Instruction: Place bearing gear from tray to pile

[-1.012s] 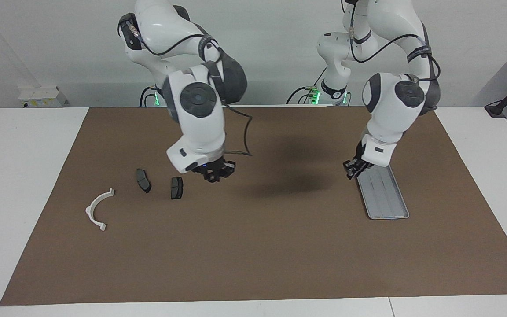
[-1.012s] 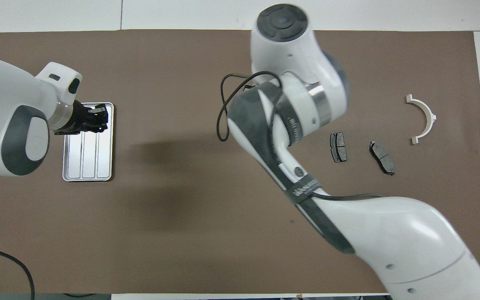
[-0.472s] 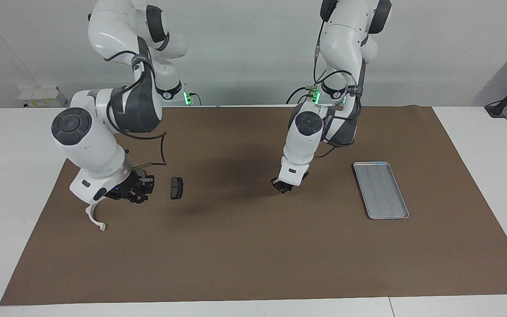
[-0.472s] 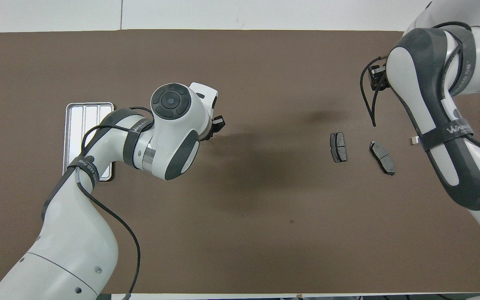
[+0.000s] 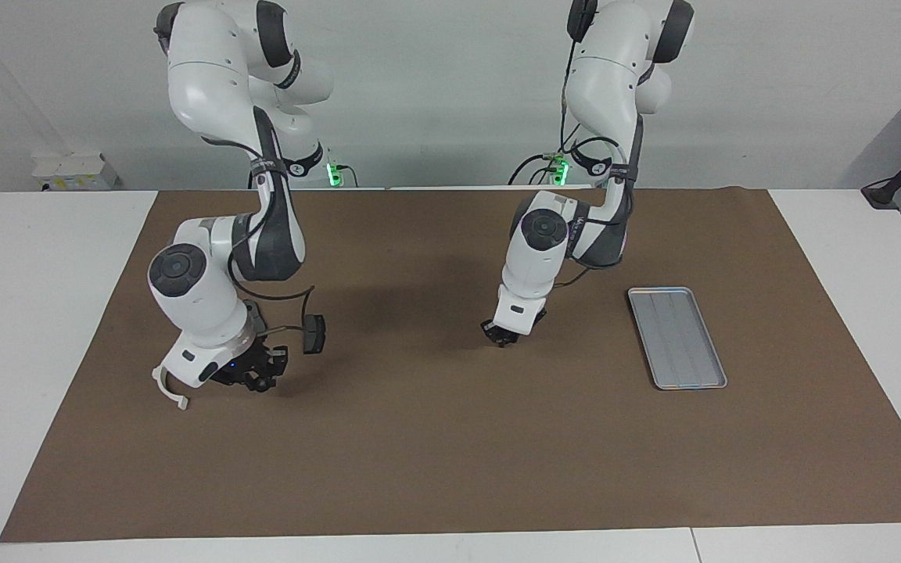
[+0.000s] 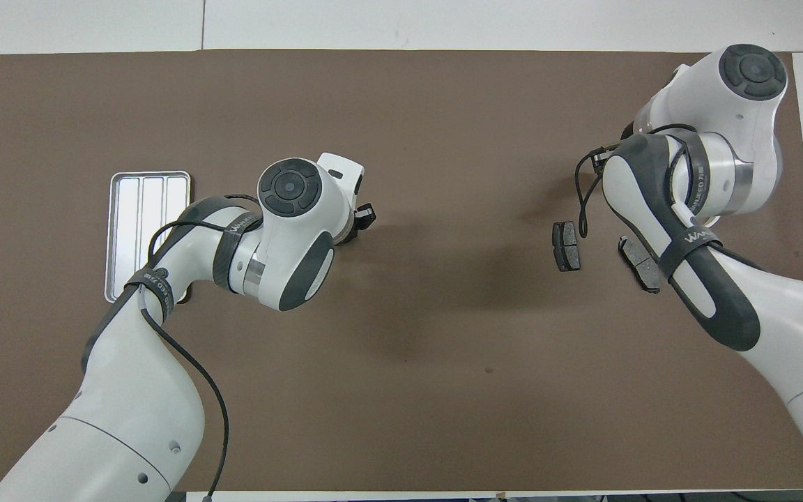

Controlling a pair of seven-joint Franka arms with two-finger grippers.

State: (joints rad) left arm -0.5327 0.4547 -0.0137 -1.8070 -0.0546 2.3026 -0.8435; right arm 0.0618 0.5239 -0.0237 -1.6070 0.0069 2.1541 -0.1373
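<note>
left pincer (image 5: 507, 335) (image 6: 365, 216): low over the bare brown paper-covered worktop (image 5: 450, 461), mid-table. cannot tell whether it is spread, pressed together or pinching something.

right pincer (image 5: 255, 377): low over the pile, just beside the white curved half-ring plastic bracket (image 5: 173, 397). one dark grey flat brake pad (image 5: 314, 334) (image 6: 566, 245) lies just beside it, on the side toward the left pincer. the second dark grey brake pad (image 6: 640, 263) shows only in the overhead view, part-hidden under the right arm. state of this pincer: cannot tell.

flat rectangular silver metal tray with raised rim and lengthwise ridges (image 5: 677, 338) (image 6: 138, 230): well apart from the left pincer, toward the left arm's end of the table. only bare ridges show.

bearing gear: not seen in either view, not on the tray, not on the worktop. judgement: it may sit in the left pincer, hidden; unconfirmed.

handling, judged from the task wording only: a metal gear would be small, dense, rigid, smooth and prone to slip or roll. best taken across two flat faces or across the outer rim, squarely, with firm closure. not fragile; set it down flat near the pads so it does not roll.
</note>
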